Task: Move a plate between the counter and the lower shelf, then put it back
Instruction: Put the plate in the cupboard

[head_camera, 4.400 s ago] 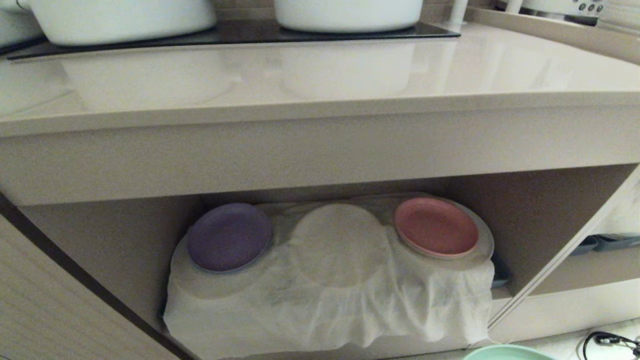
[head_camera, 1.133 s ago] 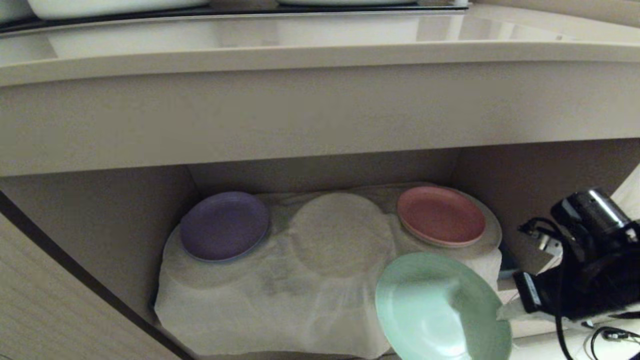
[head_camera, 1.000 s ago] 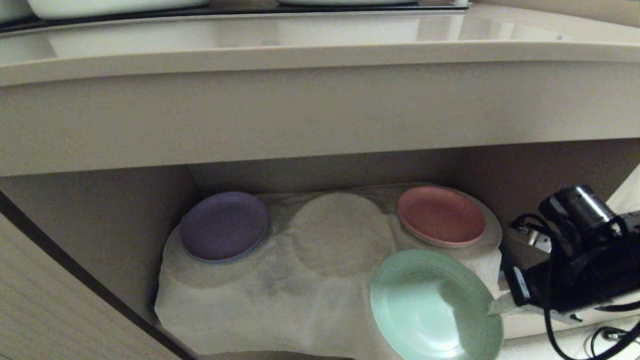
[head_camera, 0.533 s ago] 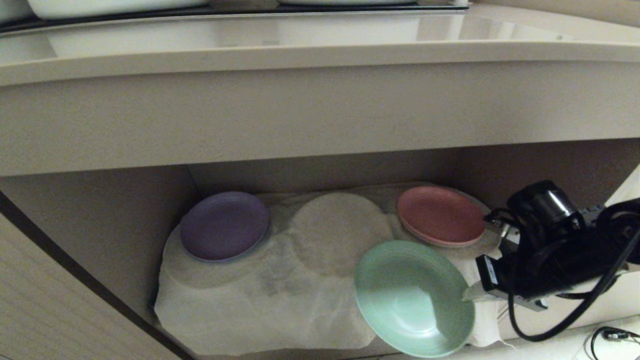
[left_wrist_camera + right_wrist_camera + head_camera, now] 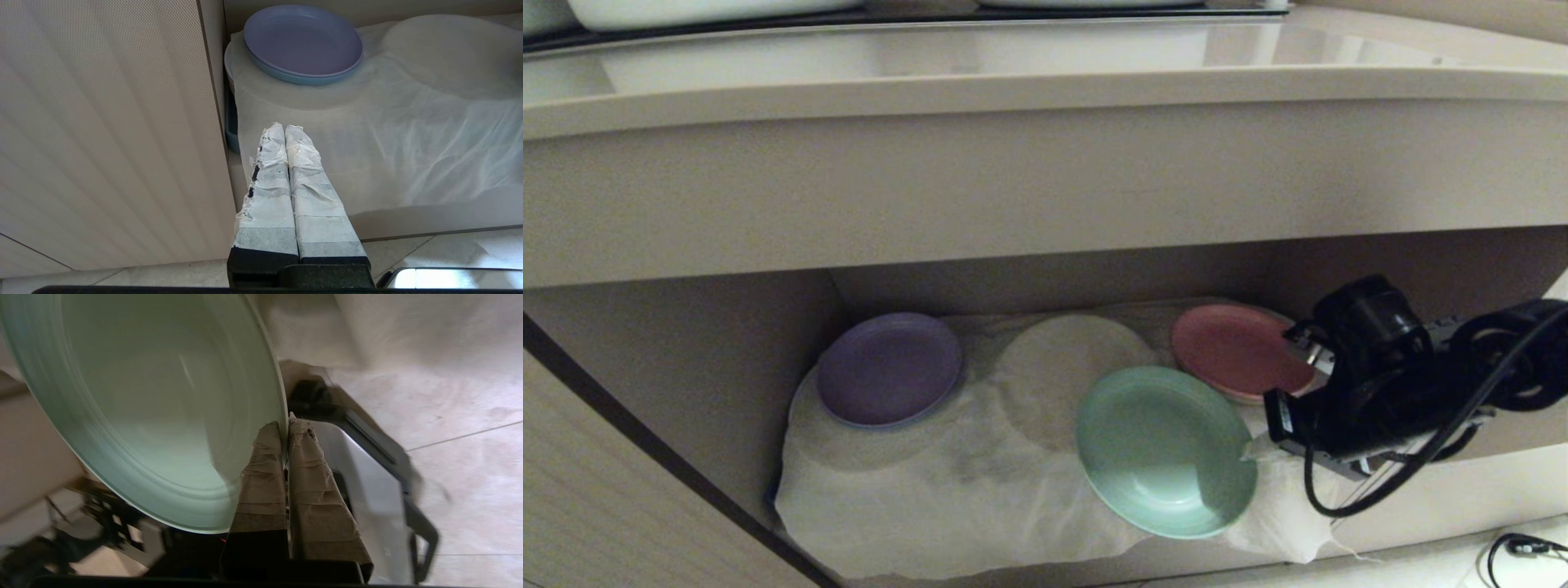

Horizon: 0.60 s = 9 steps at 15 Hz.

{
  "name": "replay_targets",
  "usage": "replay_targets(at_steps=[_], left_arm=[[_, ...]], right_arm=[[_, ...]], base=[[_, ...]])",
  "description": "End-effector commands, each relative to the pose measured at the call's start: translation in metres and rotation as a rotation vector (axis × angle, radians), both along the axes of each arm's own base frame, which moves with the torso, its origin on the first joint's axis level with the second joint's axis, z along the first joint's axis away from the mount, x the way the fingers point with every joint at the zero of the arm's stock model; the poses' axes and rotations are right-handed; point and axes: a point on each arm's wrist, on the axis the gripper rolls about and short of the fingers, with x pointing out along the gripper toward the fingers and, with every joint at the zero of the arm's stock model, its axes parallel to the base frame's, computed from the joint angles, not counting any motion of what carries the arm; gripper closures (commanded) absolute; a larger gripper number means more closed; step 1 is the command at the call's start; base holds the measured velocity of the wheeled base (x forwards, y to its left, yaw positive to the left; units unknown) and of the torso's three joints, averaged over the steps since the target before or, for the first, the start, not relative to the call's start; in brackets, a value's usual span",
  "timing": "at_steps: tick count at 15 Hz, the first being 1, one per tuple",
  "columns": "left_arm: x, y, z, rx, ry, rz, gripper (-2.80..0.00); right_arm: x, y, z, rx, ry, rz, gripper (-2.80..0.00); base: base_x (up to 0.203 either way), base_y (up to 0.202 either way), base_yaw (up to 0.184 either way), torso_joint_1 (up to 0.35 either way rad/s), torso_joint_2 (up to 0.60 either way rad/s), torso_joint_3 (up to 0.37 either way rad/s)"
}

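The mint-green plate [image 5: 1165, 449] is held in the air at the front of the lower shelf [image 5: 686, 359], over the right part of the white cloth [image 5: 947, 498] that covers the shelf floor. It is a little tilted, with its hollow side turned up and toward the camera. The right gripper [image 5: 1252, 454] holds it by the right edge of the rim; in the right wrist view its two taped fingers [image 5: 261, 473] are pressed on the rim from both sides, with the plate [image 5: 143, 404] standing out from them. The right arm comes in from the right side of the shelf opening.

Behind the plate, the cloth shows a round hump [image 5: 1070, 367] in the middle. The pink plate [image 5: 1237, 351] lies at the back right and the purple plate [image 5: 889, 369] at the back left, both on the cloth. Above the shelf runs the beige counter [image 5: 1045, 82].

The left gripper [image 5: 284, 128] is low, in front of the left corner of the shelf, its taped fingers pressed together and holding nothing.
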Motion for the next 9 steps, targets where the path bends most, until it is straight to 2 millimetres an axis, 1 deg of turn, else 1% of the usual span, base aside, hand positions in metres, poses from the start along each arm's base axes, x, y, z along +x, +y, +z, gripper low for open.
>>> replay_targets(at_steps=[1, 5, 9], left_arm=[[0.0, 0.0, 0.0, 0.0, 0.0, 0.0, 0.0], [0.0, 0.0, 0.0, 0.001, 0.0, 0.0, 0.0], [0.0, 0.0, 0.0, 0.0, 0.0, 0.0, 0.0]], right_arm=[[0.006, 0.005, 0.0, 0.016, 0.013, -0.017, 0.0], [0.006, 0.017, -0.004, 0.028, 0.042, -0.028, 0.0], [0.012, 0.031, 0.003, 0.07, 0.059, -0.076, 0.0]], base=[[0.0, 0.0, 0.0, 0.0, 0.0, 0.0], [0.0, 0.0, 0.0, 0.0, 0.0, 0.0], [0.0, 0.0, 0.0, 0.0, 0.0, 0.0]])
